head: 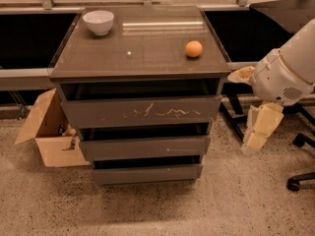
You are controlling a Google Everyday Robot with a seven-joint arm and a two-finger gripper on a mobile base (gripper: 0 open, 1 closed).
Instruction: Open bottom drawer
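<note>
The bottom drawer (146,173) is the slimmest, narrowest dark grey front, lowest in the cabinet, with a dark gap above it. Above it sit the mid-height front (145,147) and the tall front with white scratches (142,112). My gripper (258,128), cream-coloured, hangs down from the white arm (288,73) to the right of the cabinet. It is level with the middle drawer, apart from the cabinet's side, and holds nothing that I can see.
A white bowl (98,21) and an orange (194,48) rest on the cabinet's glass top (138,48). An open cardboard box (49,134) stands on the floor at the left. Office chair legs (300,176) stand at the right, and dark desks behind.
</note>
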